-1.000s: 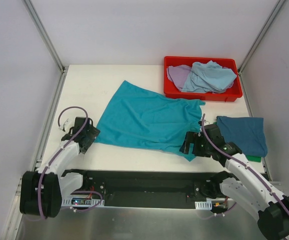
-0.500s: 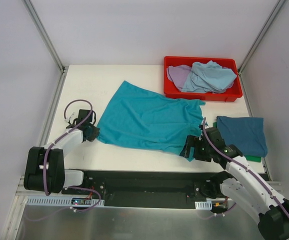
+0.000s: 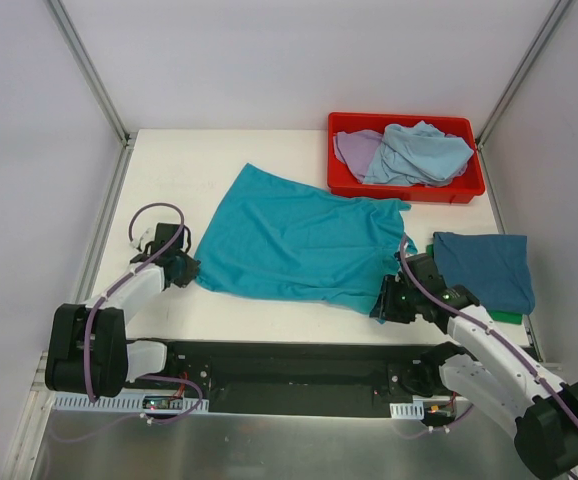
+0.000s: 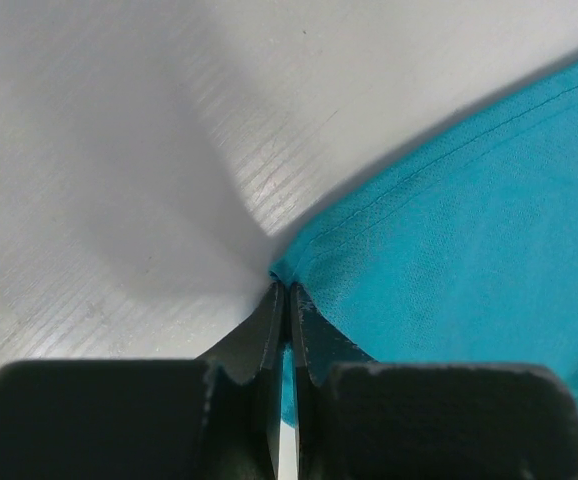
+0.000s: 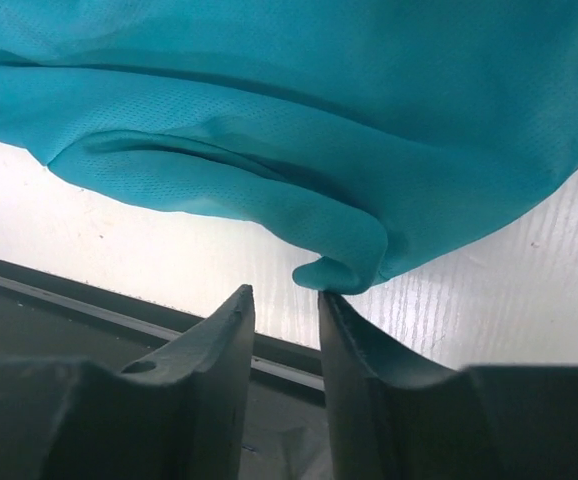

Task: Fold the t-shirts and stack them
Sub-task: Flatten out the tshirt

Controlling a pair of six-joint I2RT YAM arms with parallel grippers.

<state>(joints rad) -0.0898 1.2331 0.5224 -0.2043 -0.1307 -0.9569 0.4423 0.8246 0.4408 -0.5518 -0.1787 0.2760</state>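
Teal t-shirt (image 3: 299, 240) lies spread on the white table (image 3: 169, 170) in the top view, reaching from the left gripper (image 3: 189, 268) at its near-left corner across to the right gripper (image 3: 385, 300) at its near-right corner; beyond the right jaws stands a red bin (image 3: 409, 191) holding a lilac shirt (image 3: 354, 148) and a pale blue shirt (image 3: 419, 152), crumpled together; just to the outer side of the right jaws rests a folded dark blue shirt (image 3: 484, 268), with a green piece (image 3: 509, 318) showing under its near edge.

Left wrist view: the left gripper (image 4: 287, 300) has its jaws pressed together on the hemmed corner of the teal t-shirt (image 4: 469, 220); cloth runs ahead and to the right of the jaws, bare table (image 4: 119, 150) to their left.

Right wrist view: the right gripper (image 5: 284, 295) has its jaws narrowly apart with nothing between them; a rolled fold of the teal t-shirt (image 5: 269, 120) sits just ahead of the tips, touching or nearly touching the right-hand one; beneath the jaws the table (image 5: 489, 290) ends at a black strip (image 5: 49, 290).
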